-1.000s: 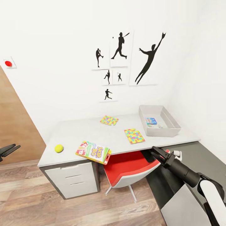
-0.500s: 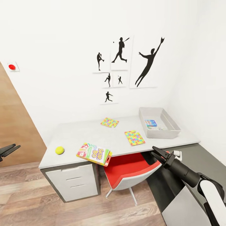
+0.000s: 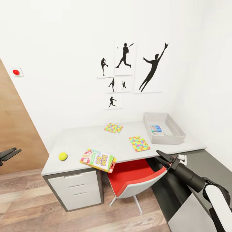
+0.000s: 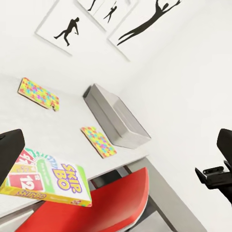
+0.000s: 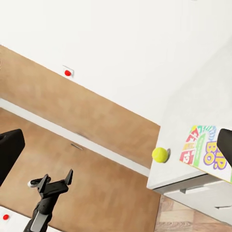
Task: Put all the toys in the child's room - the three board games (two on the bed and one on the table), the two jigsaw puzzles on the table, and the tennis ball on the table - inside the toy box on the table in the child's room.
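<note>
On the table [image 3: 83, 138] lie the tennis ball [image 3: 62, 156] near the left front corner and a Skip-Bo board game [image 3: 98, 160] overhanging the front edge. Two jigsaw puzzles [image 3: 113, 128] [image 3: 139, 143] lie flat further right. The toy box [image 3: 175, 130] stands at the right end with blue printed boxes [image 3: 155, 128] inside. My right gripper [image 3: 157, 155] is open, below the table's front edge, right of the board game. My left gripper [image 3: 16, 150] hangs open far left, off the table. The left wrist view shows the board game [image 4: 48, 178] and toy box [image 4: 116, 116]; the right wrist view shows the ball [image 5: 160, 154].
A red chair [image 3: 135, 175] is tucked under the table beside white drawers [image 3: 75, 190]. A dark low cabinet [image 3: 206, 161] runs along the right wall. Wooden floor [image 3: 32, 206] lies in front, and a brown panel [image 3: 16, 129] stands at the left.
The whole picture has shifted slightly, so the camera moved; the table now sits a little lower and to the right. Both grippers stay open in the same places.
</note>
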Robot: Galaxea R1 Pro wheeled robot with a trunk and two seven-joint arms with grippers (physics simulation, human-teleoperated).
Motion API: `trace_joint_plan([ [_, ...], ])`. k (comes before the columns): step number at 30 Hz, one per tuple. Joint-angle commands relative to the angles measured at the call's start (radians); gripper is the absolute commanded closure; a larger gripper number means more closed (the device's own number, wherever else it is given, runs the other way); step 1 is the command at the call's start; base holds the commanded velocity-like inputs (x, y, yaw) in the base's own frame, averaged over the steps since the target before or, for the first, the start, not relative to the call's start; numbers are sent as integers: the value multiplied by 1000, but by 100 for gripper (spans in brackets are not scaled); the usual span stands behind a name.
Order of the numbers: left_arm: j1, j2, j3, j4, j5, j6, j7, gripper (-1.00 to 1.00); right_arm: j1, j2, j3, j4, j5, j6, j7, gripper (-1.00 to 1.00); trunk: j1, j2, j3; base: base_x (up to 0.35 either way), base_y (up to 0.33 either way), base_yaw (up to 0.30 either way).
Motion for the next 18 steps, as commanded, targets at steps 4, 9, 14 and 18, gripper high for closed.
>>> trace_joint_plan([
  [4,-1,0,-17,-1,-10,19,-4,-100,-1,0,-1,0,-1,6,2,-100,0,-1,3,0,0,0],
  [9,-1,0,-46,-1,-15,28,-4,-100,-1,0,-1,0,-1,6,1,-100,0,-1,5,0,0,0],
  [14,-1,-1,-56,-1,-16,32,-4,-100,-1,0,-1,0,-1,6,0,-100,0,-1,5,0,0,0],
  [18,-1,-1,-59,-1,-15,39,-4,-100,-1,0,-1,0,-1,6,1,-100,0,-1,5,0,0,0],
])
